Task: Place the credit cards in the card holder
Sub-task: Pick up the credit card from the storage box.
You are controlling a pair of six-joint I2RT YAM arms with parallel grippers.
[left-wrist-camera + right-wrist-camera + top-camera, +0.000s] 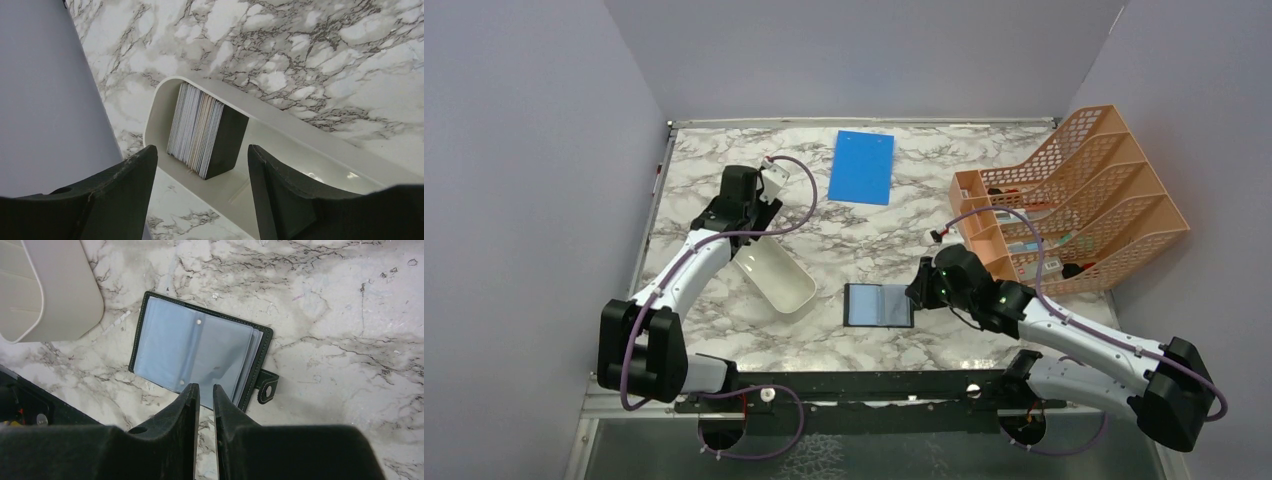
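Observation:
The credit cards (pixel 200 129) stand on edge as a tight stack, dark card outermost, at one end of the white oblong tray (pixel 280 122). My left gripper (pixel 202 160) hangs just above that stack, open, with nothing between its fingers; in the top view it (pixel 752 222) sits over the tray's far end. The card holder (pixel 200 347) lies open and flat on the marble, grey-blue pockets up, snap tab (pixel 267 387) at its right. My right gripper (pixel 203 387) hovers at the holder's right edge, jaws a narrow gap apart and empty. In the top view it (pixel 917 287) is beside the holder (pixel 879 305).
A large blue board (pixel 862 167) lies at the back centre. An orange mesh rack (pixel 1074 200) fills the right side, close behind the right arm. The white tray (pixel 774 275) lies diagonally left of the holder. A grey wall (pixel 45 100) runs close on the left.

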